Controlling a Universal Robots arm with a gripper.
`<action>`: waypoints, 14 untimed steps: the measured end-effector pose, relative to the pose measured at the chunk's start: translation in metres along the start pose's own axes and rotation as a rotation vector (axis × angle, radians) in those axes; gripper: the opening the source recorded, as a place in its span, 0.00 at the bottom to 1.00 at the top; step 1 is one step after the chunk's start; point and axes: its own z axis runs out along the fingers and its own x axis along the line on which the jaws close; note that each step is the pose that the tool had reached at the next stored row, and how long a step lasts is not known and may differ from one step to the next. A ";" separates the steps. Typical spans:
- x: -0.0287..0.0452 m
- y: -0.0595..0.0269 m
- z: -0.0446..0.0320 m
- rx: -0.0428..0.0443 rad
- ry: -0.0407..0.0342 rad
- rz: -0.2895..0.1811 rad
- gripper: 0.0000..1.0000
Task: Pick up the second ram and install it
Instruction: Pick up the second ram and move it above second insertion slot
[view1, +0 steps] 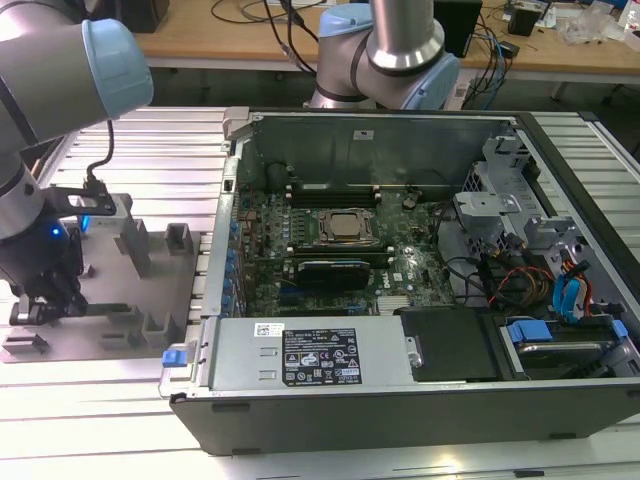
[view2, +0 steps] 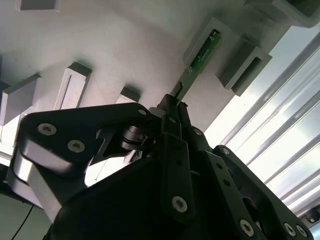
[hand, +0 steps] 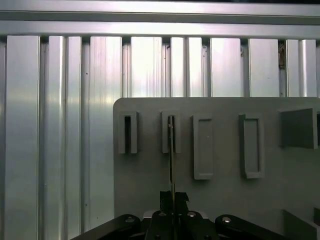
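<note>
Ribbed aluminium worktop (view1: 100, 400) is seen under the grey holder tray (hand: 225, 200), where the second ram (hand: 171, 150) is clamped edge-on in the gripper's (hand: 172, 197) narrowed jaws, its long axis running ahead into a slotted block (hand: 164, 135).

Black end effector (view2: 173, 105), silver-blue arm (view1: 40, 70)

jaws clamp second ram (view2: 202, 50) | far end in tray (view2: 125, 45) slot
</note>
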 end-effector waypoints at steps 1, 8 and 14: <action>-0.0001 0.0001 -0.0033 -0.0001 0.0001 0.000 0.11; -0.0007 0.0009 -0.0252 0.0000 0.0000 0.000 0.11; -0.0013 0.0016 -0.0447 -0.0001 0.0000 0.000 0.11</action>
